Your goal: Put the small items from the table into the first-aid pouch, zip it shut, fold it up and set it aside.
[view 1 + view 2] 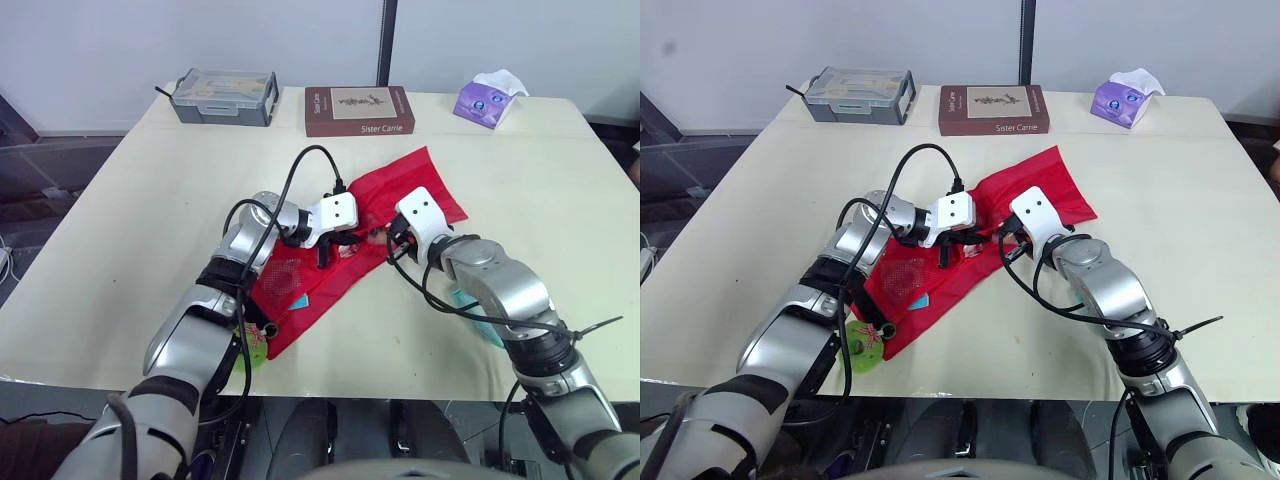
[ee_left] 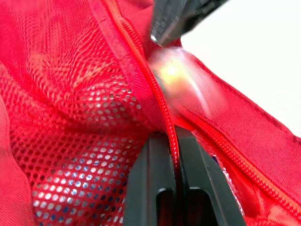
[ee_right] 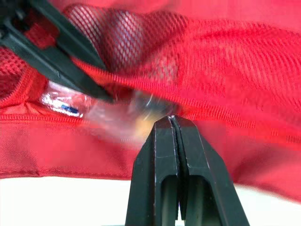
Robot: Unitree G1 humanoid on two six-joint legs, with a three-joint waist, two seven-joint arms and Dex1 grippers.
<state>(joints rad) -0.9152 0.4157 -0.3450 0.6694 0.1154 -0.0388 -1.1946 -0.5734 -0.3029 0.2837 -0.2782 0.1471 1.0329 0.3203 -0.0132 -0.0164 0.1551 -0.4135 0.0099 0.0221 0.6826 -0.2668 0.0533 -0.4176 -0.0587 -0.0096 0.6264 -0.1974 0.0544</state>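
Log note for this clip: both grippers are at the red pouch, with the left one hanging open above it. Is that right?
Not quite. The left gripper is not open above the pouch: it is shut on the pouch's zipper edge, as the left wrist view shows. The right gripper is at the pouch too, so the rest stands.
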